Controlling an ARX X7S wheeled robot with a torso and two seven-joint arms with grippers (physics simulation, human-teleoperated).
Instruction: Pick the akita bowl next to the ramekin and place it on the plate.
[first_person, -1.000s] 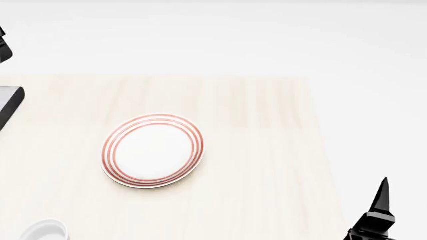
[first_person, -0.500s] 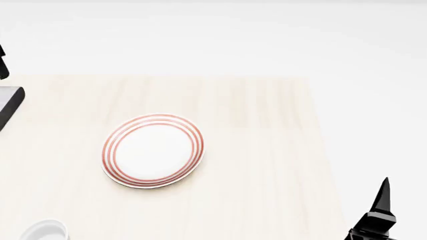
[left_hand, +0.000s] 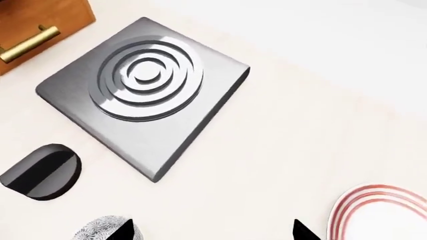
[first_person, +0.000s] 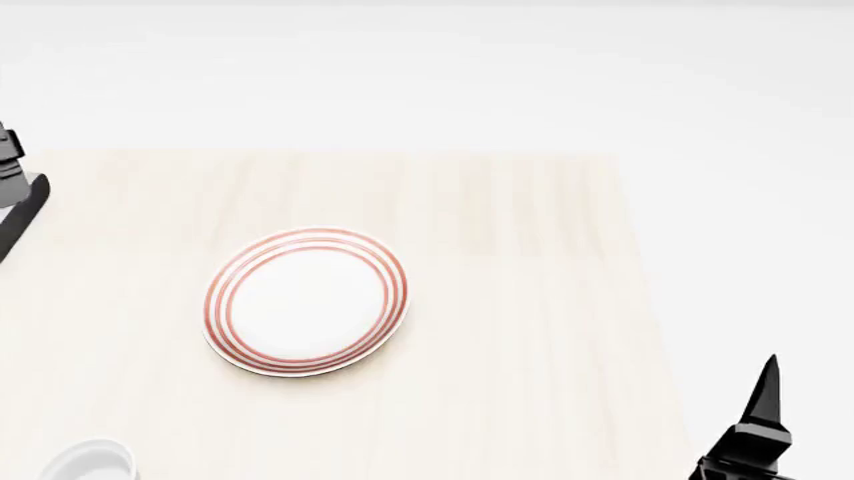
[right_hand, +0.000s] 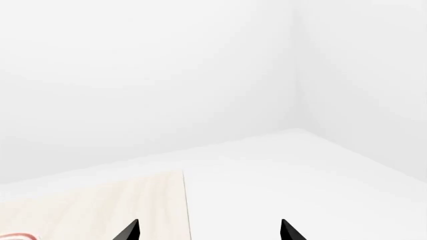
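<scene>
The plate (first_person: 307, 300), white with thin red rings, lies on the pale wooden table left of centre; part of its rim (left_hand: 373, 210) also shows in the left wrist view. The white ramekin (first_person: 88, 462) peeks in at the head view's lower left edge. A speckled grey akita bowl (left_hand: 97, 231) shows partly beside one fingertip of my left gripper (left_hand: 213, 235), which is open and empty. No ramekin shows in that view, so I cannot tell which bowl this is. My right gripper (right_hand: 209, 232) is open and empty over the table's right edge (right_hand: 185, 210).
A grey square burner (left_hand: 143, 85) with raised rings lies beyond the left gripper. A black round knob (left_hand: 41, 171) and a wooden drawer front with a brass handle (left_hand: 30, 42) are near it. The left arm (first_person: 10, 165) shows at the head view's left edge.
In the head view the left arm's dark part has slid down the left edge and now covers the grey burner's corner. The right arm, plate and ramekin have not moved.
</scene>
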